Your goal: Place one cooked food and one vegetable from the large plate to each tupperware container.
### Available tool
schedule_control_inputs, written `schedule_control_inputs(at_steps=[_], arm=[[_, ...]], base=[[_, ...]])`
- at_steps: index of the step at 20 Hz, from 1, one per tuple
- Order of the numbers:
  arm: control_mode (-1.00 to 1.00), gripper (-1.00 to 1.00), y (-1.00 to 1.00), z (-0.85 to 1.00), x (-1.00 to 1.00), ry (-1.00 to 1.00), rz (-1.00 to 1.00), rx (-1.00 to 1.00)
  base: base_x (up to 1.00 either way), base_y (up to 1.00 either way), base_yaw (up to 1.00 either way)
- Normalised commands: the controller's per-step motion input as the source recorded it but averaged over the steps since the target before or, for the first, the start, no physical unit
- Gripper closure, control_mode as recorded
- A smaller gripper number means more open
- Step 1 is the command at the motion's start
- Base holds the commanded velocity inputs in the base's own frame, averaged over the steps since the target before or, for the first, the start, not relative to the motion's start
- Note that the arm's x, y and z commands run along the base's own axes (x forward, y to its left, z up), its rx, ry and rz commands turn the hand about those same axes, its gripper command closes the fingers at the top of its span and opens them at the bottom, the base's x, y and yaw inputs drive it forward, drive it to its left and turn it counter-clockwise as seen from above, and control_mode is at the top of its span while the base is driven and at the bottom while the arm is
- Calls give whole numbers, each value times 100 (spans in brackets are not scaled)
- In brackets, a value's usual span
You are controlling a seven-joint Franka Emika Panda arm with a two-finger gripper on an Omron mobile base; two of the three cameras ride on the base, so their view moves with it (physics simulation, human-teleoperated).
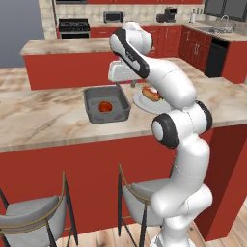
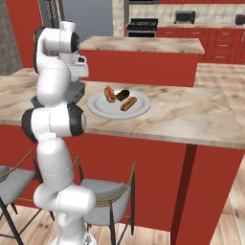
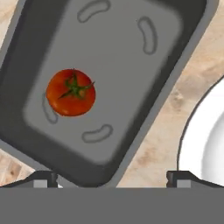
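Partly, the arm hid the large plate on the marbled surface. Left of it, a glossy round tomato lay inside the dark, round-cornered tupperware container, off to one side of the gripper, whose fingertips stood wide apart, holding nothing.

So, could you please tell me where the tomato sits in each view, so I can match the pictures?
Left base view: the tomato lies in the dark container, centre-left.
Right base view: I cannot make it out; the arm covers that spot.
Hand view: left of centre, on the container floor.
Shared landmark: the large plate, beside the container.
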Motion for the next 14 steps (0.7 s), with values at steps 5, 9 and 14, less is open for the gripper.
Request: schedule_control_inputs(at_steps=[5,9,14], arm=[[-100,-100,-100,-41,-39,7,-26,-1],[-100,-100,-97,-46,-59,0,-27,0],[-100,-100,-89,7,-17,0,-37,-4]], base=[[0,0,0],[0,0,0],[0,0,0]])
